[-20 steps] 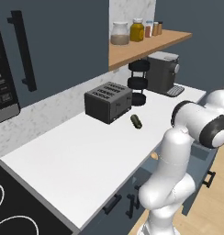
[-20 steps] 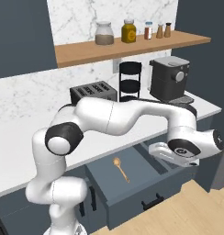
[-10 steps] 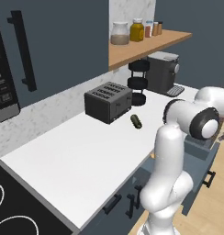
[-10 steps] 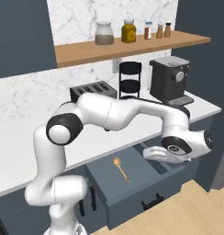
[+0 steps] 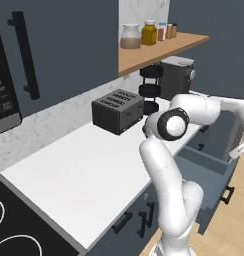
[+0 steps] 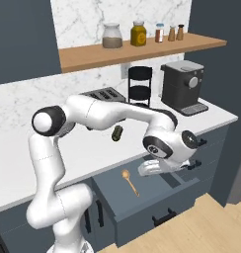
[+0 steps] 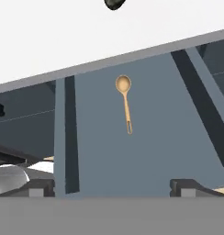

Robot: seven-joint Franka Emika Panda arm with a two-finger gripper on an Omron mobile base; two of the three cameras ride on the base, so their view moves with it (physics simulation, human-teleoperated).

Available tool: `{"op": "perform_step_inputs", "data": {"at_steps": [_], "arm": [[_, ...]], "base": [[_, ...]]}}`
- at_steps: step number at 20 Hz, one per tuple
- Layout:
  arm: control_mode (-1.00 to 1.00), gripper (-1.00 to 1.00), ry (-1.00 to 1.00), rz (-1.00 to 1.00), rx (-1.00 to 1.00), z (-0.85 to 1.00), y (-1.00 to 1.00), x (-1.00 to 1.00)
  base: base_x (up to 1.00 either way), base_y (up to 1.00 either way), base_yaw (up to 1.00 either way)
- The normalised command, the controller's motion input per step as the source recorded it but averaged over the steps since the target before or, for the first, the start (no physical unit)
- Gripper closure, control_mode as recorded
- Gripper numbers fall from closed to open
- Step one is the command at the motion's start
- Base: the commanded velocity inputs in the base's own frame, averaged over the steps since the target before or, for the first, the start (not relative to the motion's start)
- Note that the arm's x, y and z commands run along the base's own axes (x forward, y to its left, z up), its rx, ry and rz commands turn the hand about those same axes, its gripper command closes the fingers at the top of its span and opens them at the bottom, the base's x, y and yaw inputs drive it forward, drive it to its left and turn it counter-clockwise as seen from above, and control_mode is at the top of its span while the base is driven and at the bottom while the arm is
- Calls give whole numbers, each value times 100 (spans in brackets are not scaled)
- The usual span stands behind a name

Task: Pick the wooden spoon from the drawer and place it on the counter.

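Jaws spread wide over drawer (image 6: 142,197); wooden spoon (image 7: 124,102) inside.

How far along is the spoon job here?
Done: the drawer stands open. In hand: the open gripper hangs over the drawer, empty, apart from the spoon, which lies flat on the drawer floor. Left: grasp the spoon, lift it, set it on the counter.

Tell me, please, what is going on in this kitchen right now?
A white robot arm is reaching toward the open drawer below the counter. The wooden spoon lies flat on the drawer floor, untouched. The gripper is open and empty above the drawer, off to one side of the spoon, with its camera looking down at it. Nothing has been picked up yet.
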Motion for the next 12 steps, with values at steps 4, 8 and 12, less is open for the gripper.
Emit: {"op": "perform_step_inputs", "data": {"at_steps": [4, 8, 12], "arm": [[-100, -100, -19, -11, -25, -14, 93, -8], [-100, -100, -1, -4, -7, 26, 51, 0], [-100, -100, 1, 0, 0, 22, 5, -14]], "base": [[0, 0, 0], [0, 0, 0], [0, 0, 0]]}}
